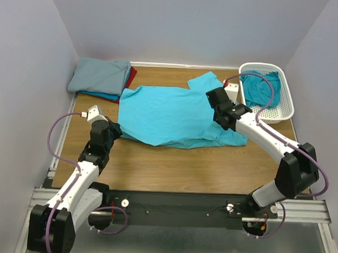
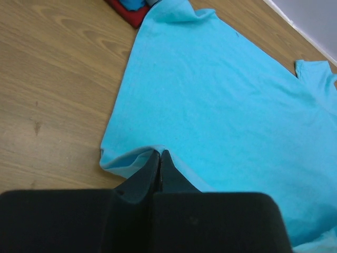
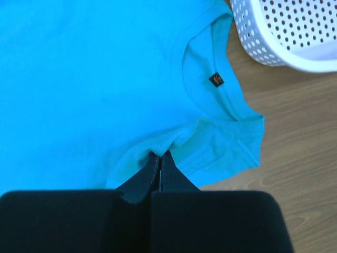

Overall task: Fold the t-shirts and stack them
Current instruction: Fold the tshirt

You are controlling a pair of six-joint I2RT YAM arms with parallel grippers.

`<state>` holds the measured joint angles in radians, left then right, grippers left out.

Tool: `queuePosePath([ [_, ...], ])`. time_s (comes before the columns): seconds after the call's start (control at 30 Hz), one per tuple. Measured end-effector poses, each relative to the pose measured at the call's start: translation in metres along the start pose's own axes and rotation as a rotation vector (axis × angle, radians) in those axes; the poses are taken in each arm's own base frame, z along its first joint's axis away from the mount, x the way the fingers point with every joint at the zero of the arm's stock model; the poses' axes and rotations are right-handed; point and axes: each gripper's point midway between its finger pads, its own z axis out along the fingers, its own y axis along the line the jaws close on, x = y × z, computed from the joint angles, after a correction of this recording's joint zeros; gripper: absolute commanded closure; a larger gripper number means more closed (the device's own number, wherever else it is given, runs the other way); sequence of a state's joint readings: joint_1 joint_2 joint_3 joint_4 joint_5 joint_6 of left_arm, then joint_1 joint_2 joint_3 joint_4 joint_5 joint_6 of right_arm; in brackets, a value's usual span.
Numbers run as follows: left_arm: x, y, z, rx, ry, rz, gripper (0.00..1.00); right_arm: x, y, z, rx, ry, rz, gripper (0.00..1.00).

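Turquoise cloth short-sleeved t-shirt [image 1: 175, 112] lay spread beside white plastic lattice basket [image 1: 262, 65] | left gripper [image 2: 159, 153] closed on its hem corner | right gripper [image 3: 159, 154] closed on its shoulder

Spread t-shirt [image 1: 175, 115] at table [image 1: 184, 167] centre; folded stack [image 1: 100, 77] back left; basket [image 1: 283, 101] back right, second t-shirt [image 1: 261, 89] inside.
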<state>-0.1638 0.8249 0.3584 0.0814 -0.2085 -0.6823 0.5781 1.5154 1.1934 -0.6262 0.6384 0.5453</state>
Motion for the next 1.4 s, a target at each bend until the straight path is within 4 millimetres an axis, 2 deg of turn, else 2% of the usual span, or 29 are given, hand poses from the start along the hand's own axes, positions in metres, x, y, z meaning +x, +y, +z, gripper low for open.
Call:
queuePosePath([
  [0.23, 0.004, 0.006, 0.011, -0.009, 0.020, 0.017, 1.00, -0.016, 0.003, 0.029, 0.029, 0.000, -0.024, 1.00],
  [0.37, 0.005, 0.012, 0.014, -0.027, 0.025, 0.013, 1.00, -0.021, 0.004, 0.037, 0.037, 0.001, -0.033, 1.00],
  [0.7, -0.001, 0.021, 0.020, -0.055, 0.008, 0.001, 1.00, -0.035, 0.010, 0.050, 0.039, -0.012, -0.043, 1.00],
  [1.03, 0.011, 0.034, 0.029, -0.095, 0.043, 0.009, 1.00, -0.037, 0.004, 0.056, 0.055, -0.007, -0.037, 1.00],
  [1.27, 0.029, 0.046, 0.040, -0.125, 0.117, 0.029, 1.00, -0.037, 0.000, 0.063, 0.070, 0.000, -0.030, 1.00],
  [1.4, 0.030, 0.043, 0.050, -0.119, 0.138, 0.039, 1.00, -0.038, -0.004, 0.065, 0.077, 0.001, -0.024, 1.00],
])
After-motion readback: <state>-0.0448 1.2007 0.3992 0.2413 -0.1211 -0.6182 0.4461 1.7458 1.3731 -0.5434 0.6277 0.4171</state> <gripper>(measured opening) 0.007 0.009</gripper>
